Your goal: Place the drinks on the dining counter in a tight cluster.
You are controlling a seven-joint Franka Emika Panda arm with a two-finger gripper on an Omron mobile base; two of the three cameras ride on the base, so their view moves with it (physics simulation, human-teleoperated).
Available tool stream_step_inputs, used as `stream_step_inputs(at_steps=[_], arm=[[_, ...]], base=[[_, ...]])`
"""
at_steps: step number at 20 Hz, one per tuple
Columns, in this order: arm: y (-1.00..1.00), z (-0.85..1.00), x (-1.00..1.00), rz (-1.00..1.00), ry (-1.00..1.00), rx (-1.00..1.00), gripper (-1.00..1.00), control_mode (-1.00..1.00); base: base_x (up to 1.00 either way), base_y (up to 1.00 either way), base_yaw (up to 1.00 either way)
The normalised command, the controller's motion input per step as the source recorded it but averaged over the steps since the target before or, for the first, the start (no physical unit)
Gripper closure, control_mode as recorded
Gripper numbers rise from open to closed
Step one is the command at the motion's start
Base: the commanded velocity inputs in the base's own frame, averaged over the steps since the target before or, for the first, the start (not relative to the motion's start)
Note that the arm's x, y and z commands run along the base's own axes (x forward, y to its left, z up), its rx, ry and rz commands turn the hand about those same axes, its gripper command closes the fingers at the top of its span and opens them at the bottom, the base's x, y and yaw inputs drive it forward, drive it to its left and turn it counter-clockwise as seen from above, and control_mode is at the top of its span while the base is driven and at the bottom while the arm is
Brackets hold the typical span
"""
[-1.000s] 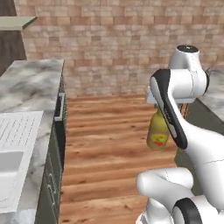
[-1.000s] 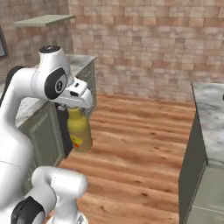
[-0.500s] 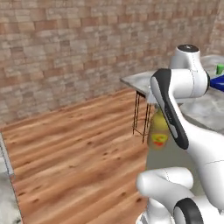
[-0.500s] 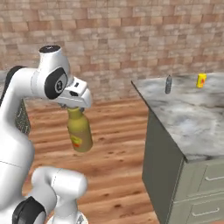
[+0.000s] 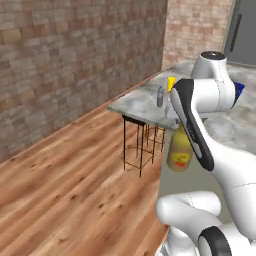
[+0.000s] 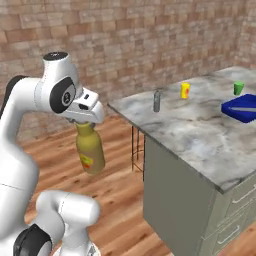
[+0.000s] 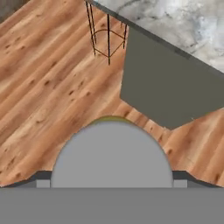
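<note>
Both base views look forward and down from behind the white arm, sharing the grey-white marble-topped island (image 5: 150, 102) (image 6: 200, 130) from 2 sides. The hand view looks steeply down, close above the amber-yellow bottle's grey cap (image 7: 112, 155).

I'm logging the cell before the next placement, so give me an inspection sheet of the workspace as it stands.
Surface: marble island, stools under its near end.
Job's things: amber bottle hangs from the gripper above the wood floor, off the island; small grey bottle stands near the island corner.
Clutter: yellow cup, green cup, blue tray on the island.
Gripper: gripper closed on the amber bottle's neck.
Cables: nothing seen.
Surroundings: brick walls, wood floor.
</note>
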Motion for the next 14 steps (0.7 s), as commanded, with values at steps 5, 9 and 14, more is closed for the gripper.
stream_step_inputs(at_steps=[5,9,14], arm=[[0.00,0.00,0.00,0.00,0.00,0.00,1.00,1.00],[0.00,0.00,0.00,0.00,0.00,0.00,1.00,1.00],[0.00,0.00,0.00,0.00,0.00,0.00,1.00,1.00]], base=[[0.97,0.15,-0.41],[1.00,0.00,-0.23],[0.74,-0.06,-0.58]])
